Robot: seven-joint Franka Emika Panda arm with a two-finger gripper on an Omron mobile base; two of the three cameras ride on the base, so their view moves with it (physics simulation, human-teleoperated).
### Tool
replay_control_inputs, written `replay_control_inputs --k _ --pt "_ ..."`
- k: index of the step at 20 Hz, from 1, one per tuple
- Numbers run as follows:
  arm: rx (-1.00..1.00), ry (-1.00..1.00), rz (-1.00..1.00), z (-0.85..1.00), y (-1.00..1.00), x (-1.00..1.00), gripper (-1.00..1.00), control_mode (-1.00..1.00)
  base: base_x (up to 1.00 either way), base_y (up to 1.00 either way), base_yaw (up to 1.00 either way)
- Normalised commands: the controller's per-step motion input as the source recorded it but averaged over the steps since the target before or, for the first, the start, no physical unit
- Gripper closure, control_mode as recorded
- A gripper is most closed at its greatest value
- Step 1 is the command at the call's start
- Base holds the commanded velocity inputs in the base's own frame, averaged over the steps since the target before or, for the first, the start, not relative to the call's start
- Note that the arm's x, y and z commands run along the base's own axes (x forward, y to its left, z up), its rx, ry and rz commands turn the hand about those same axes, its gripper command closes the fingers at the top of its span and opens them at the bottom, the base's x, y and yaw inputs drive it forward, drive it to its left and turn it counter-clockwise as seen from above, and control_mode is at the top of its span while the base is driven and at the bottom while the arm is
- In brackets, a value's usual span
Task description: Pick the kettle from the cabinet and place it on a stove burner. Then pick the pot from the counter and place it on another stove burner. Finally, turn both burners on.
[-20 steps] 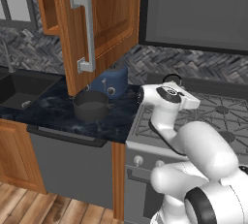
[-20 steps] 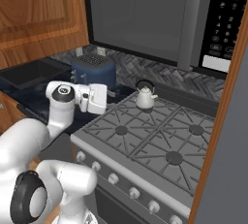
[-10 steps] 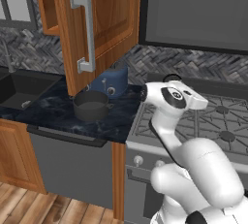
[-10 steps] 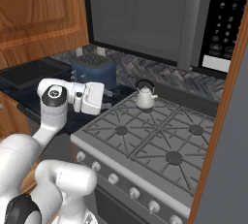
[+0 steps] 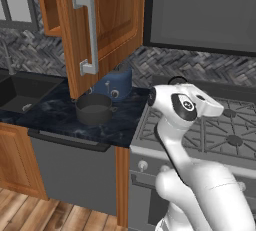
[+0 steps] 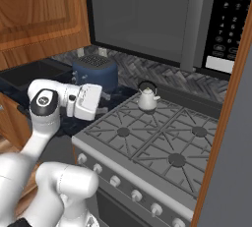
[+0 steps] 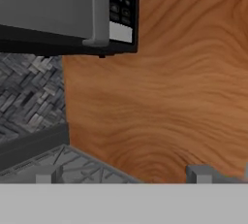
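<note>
**Open gripper over the range, kettle on a rear burner, pot on the counter**

The hand view shows the two light grey fingertips of the gripper [image 7: 121, 174] low in the frame, standing wide apart with nothing between them. Past them lie a strip of black grate at lower left, a tall wooden panel [image 7: 164, 87] across the centre and right, and the microwave [image 7: 68, 12] at upper left; the fingertips themselves are in full view above the lower edge.

In the right base view the white hand [image 6: 87, 101] sits at centre left, level with the left edge of the stove burners [image 6: 157, 137], pointing toward the right of the frame. The kettle [image 6: 147, 98] stands upright on the rear left burner, right of and above the hand, apart from it. The three other grates are free. The wooden panel bounds the range along the right edge of the frame, the microwave overhangs it at the top.

In the left base view the arm's wrist hides most of the kettle; only the black arch of its handle [image 5: 176, 80] shows above the white casing. The pot [image 5: 93, 108] rests on the counter [image 5: 55, 115] at centre left, just in front of the blue toaster [image 5: 114, 84] and below the open door of the cabinet [image 5: 100, 25], whose lower corner hangs just above the pot's rim. The sink [image 5: 20, 91] lies at far left.
</note>
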Motion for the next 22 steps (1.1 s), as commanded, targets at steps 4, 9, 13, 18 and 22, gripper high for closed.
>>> replay_control_inputs --k 4,9,13,18,22 --pt "0.0 0.0 -0.03 0.15 0.05 -0.46 -1.0 -1.0 0.0 0.0 0.0" --pt "0.02 0.02 -0.02 0.17 0.01 -0.39 -1.0 -1.0 0.0 0.0 0.0" --pt "0.12 0.06 -0.02 0.18 0.0 -0.32 -1.0 -1.0 0.0 0.0 0.0" --pt "0.15 0.05 -0.01 0.12 0.0 -0.34 -1.0 -1.0 0.0 0.0 0.0" --pt "0.15 0.04 0.0 0.06 0.0 -0.35 -1.0 -1.0 0.0 0.0 0.0"
